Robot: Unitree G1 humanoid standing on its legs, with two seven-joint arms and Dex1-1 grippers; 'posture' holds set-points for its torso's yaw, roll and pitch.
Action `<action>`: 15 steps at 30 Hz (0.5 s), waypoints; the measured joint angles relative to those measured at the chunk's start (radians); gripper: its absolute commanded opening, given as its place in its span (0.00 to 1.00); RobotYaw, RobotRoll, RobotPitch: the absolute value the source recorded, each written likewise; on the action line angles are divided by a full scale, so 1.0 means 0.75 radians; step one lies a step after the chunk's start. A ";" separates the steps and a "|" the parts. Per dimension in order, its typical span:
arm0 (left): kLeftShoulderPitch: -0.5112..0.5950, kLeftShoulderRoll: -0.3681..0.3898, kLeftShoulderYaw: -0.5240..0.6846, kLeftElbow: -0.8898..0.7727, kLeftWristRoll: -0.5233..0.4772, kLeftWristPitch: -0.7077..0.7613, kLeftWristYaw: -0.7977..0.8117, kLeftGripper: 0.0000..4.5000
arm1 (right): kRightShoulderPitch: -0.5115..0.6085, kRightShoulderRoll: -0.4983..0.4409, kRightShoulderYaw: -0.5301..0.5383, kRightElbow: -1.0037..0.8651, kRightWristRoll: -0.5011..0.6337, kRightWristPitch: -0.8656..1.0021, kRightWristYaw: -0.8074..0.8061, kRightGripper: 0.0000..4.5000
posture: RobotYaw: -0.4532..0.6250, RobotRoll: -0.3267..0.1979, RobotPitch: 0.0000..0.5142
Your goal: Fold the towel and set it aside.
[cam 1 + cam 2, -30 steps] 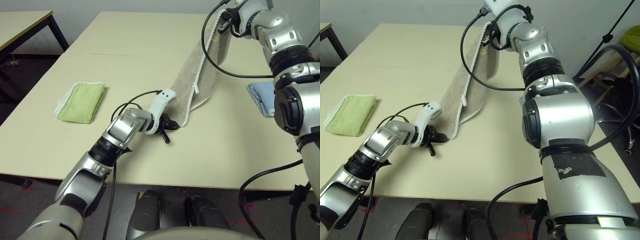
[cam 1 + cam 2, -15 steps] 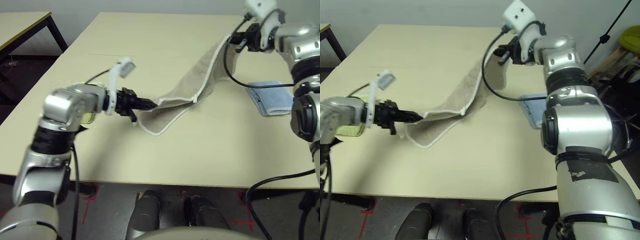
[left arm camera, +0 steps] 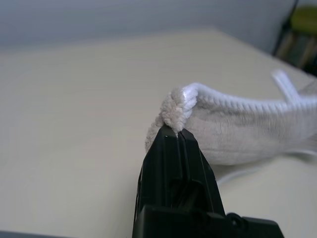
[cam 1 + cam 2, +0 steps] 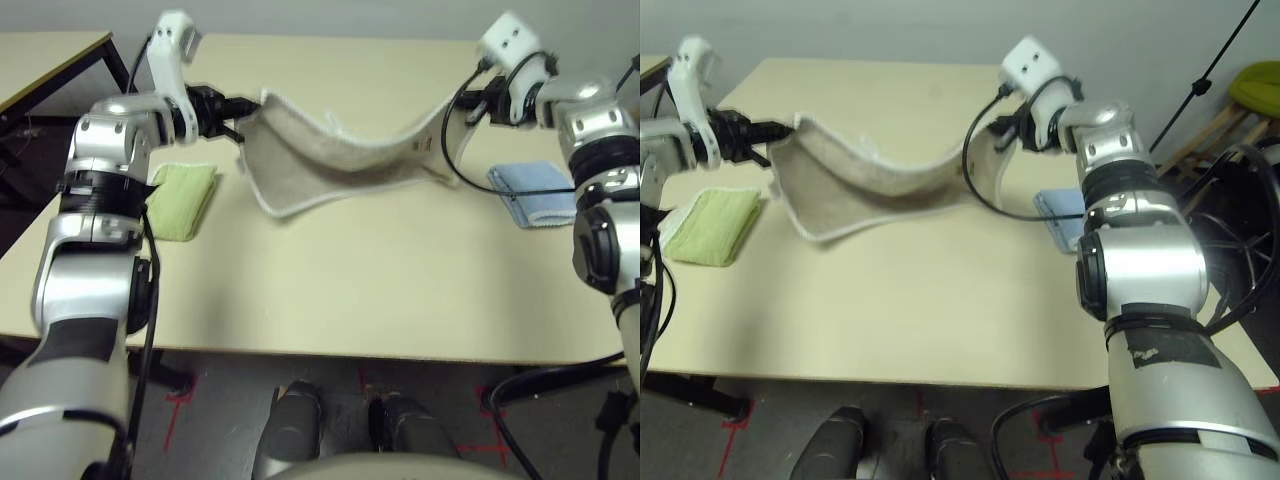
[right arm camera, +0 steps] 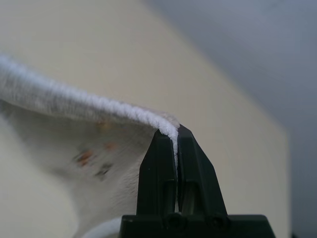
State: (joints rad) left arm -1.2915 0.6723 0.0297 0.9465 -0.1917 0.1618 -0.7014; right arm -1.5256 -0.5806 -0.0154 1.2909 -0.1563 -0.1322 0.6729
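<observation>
Aloft between both arms, beige terry towel with white corded edging (image 4: 340, 160), sagging in a long curve above the pale wooden table (image 4: 400, 290). Pinched at its 9 o'clock end by the left gripper (image 4: 245, 105), black fingers clamped tight on the bunched corner, and at its 3 o'clock end by the right gripper (image 4: 470, 100), fingers closed on the corded edge near small orange embroidery. Flat on the table, folded lime-green towel (image 4: 180, 200) at 9 o'clock and folded light blue towel (image 4: 535, 195) at 3 o'clock.

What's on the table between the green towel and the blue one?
Bare table, head views. The beige towel hangs above it, stretched between the left hand and right hand.
</observation>
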 measured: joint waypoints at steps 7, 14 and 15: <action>0.108 0.089 0.040 -0.102 0.028 -0.216 -0.169 0.01 | 0.057 -0.109 -0.110 -0.083 0.155 -0.034 0.297 0.00 | 0.60 0.62 0.17; 0.698 0.098 0.008 -0.548 -0.029 0.020 -0.414 0.01 | 0.601 -0.146 -0.097 -0.423 0.278 0.261 0.747 0.00 | 0.60 0.62 0.20; 0.765 0.098 0.001 -0.613 -0.040 0.045 -0.438 0.01 | 0.689 -0.153 -0.095 -0.482 0.292 0.303 0.773 0.00 | 0.60 0.62 0.20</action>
State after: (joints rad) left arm -0.7174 0.7457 0.0306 0.4866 -0.2217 0.1953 -1.0296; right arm -1.0087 -0.6951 -0.0864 0.9293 0.0625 0.0949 1.2526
